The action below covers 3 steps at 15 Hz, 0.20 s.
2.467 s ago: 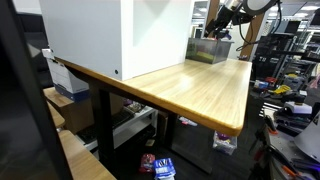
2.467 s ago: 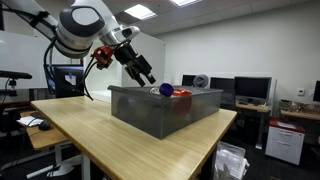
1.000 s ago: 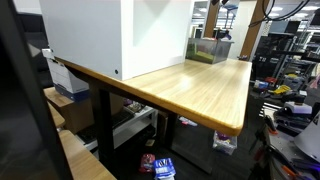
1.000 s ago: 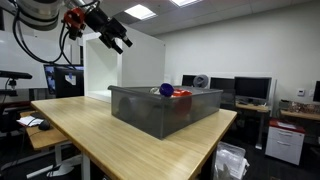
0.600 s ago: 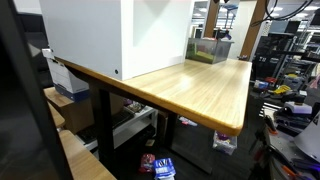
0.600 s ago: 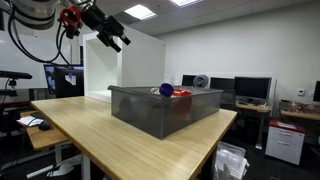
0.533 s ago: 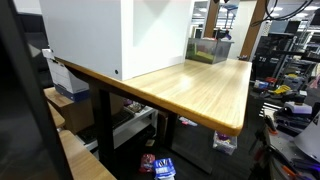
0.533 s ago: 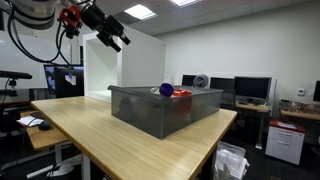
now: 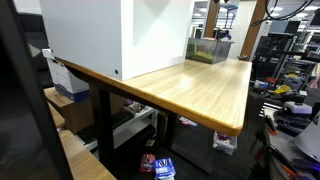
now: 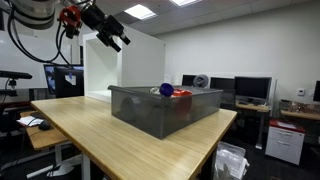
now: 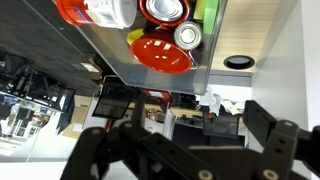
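A grey plastic bin (image 10: 160, 112) stands on the wooden table (image 10: 95, 135); it also shows at the far end of the table (image 9: 207, 50). In the wrist view the bin (image 11: 150, 78) holds a red bowl (image 11: 162, 52), a small silver can (image 11: 186, 36), a red-and-white container (image 11: 95, 10) and another can (image 11: 165, 8). My gripper (image 10: 116, 41) hangs high in the air, up and to one side of the bin, touching nothing. Its dark fingers (image 11: 272, 128) stand wide apart with nothing between them; the gripper (image 11: 185, 150) is open.
A tall white box (image 10: 128, 62) stands on the table behind the bin and fills the near end (image 9: 110, 35). A black grommet (image 11: 239, 62) sits in the tabletop. Desks with monitors (image 10: 248, 92) line the back wall; cluttered shelves (image 9: 290, 95) stand past the table's edge.
The gripper, which was at the bin's rim 2.5 s ago, has risen and swung away from the bin. Over the last second it has barely moved.
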Motion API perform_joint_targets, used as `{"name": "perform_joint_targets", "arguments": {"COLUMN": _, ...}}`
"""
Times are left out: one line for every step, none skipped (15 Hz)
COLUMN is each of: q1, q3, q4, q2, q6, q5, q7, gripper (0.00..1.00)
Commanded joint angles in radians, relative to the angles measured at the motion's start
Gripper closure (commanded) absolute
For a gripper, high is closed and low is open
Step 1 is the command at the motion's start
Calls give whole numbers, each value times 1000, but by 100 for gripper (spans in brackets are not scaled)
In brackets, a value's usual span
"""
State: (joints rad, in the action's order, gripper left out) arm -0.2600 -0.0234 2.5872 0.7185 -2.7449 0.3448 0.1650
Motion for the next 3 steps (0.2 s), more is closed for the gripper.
{"name": "perform_joint_targets", "arguments": {"q1": -18, "q3": 17, "q4": 0, "q2": 0, "q6": -2, "q5": -31, "q7": -23, "gripper": 0}}
{"name": "perform_joint_targets", "arguments": {"q1": -18, "q3": 17, "q4": 0, "q2": 0, "q6": -2, "q5": -31, "q7": -23, "gripper": 0}}
{"name": "perform_joint_targets", "arguments": {"q1": -18, "q3": 17, "q4": 0, "q2": 0, "q6": -2, "q5": -31, "q7": -23, "gripper": 0}}
